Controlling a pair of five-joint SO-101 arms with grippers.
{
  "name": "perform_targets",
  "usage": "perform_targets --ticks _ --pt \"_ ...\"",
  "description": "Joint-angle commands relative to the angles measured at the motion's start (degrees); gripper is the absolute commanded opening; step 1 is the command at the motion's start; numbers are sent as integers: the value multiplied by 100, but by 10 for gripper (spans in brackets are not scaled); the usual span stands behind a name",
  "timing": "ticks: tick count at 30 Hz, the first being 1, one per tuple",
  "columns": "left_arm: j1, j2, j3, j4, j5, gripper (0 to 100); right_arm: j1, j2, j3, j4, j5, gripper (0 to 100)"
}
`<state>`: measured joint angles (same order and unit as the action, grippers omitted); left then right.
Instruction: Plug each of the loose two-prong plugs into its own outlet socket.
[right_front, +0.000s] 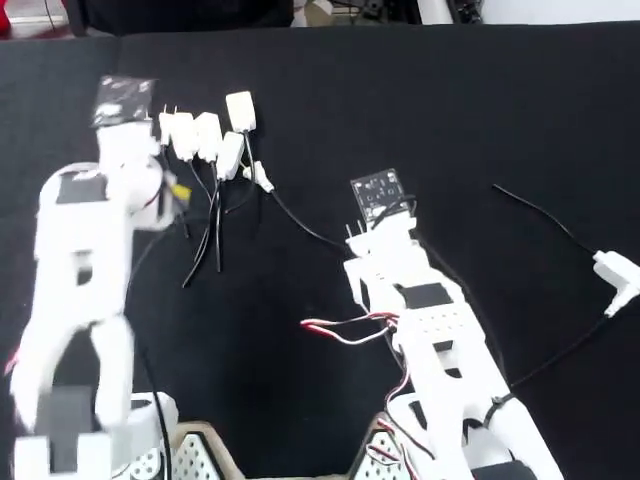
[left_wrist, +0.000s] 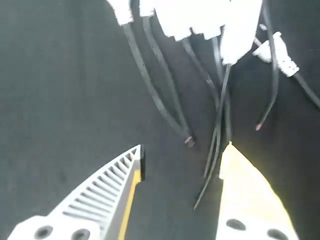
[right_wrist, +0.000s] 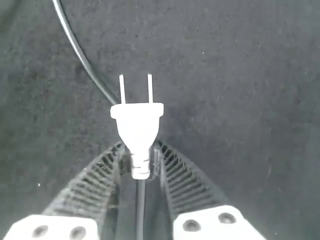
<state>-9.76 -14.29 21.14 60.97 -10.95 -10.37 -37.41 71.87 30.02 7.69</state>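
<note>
Holding a two-prong plug (right_wrist: 136, 120) by its neck, the right gripper (right_wrist: 137, 162) is clamped firmly, with both prongs pointing straight ahead above the black table (right_front: 470, 110). The plug's cable (right_wrist: 80, 55) trails off across the cloth. The step in hand appears to be holding this plug still while the left arm goes to fetch a socket. Plugging it in would go best with the prongs kept level, squared to the slots, and pushed along their own axis, leaving slack in the cable so it cannot twist the plug.

The white cluster (right_front: 205, 135) at the far left of the table is probably the group of outlet sockets, though the separate bodies are hard to tell apart. The left gripper (left_wrist: 184, 147) moves with its fingers apart over the black leads (left_wrist: 160, 100) that run from the cluster, and a small white connector (left_wrist: 277, 52) lies just beside them. That arm and the tangle of leads crowd the approach. A socket with a plug (right_front: 615, 270) already in it lies well apart at the table's right edge.
</note>
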Motion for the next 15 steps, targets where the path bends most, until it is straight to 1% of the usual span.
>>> perform_targets --ticks 1,4,7,12,15 --pt "242 1108 -1437 -88 141 257 26 -145 48 -264 -62 11" --pt "251 2075 -2440 -97 659 258 26 -145 119 -396 -62 11" --pt "215 3147 -3495 -88 976 258 18 -145 119 -396 -62 11" --pt "171 4844 -5051 -44 1248 252 -105 -145 136 -396 -62 11" --pt "48 5442 -6044 97 1424 252 -132 -145 145 -396 -62 11"
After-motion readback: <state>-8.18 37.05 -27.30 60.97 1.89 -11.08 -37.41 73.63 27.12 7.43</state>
